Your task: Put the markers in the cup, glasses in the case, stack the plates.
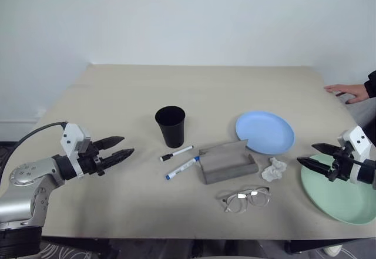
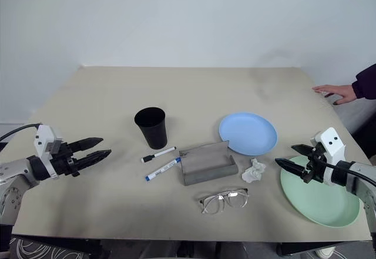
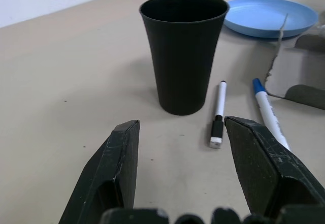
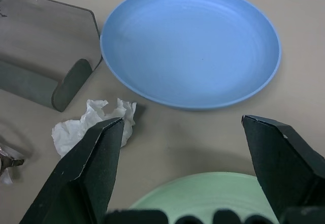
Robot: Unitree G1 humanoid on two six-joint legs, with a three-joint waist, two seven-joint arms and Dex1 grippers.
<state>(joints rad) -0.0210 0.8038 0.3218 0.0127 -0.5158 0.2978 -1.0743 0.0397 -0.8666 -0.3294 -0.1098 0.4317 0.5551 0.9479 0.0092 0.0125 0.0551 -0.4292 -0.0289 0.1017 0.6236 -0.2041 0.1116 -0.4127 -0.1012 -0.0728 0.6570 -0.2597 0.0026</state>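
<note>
Nothing is sorted yet. At lower left, the left gripper (image 1: pixel 121 145) hovers with jaws apart and empty, aimed at the markers (image 1: pixel 178 160) lying centre-frame beside the cup (image 1: pixel 170 125). The right gripper (image 1: pixel 312 157), wide and empty, hangs lower right. A marker pickup likely comes first.

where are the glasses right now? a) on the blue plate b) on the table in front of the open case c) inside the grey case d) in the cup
b: the glasses lie on the bare table just in front of the open grey case, which holds nothing, apart from the blue plate and the cup.
</note>
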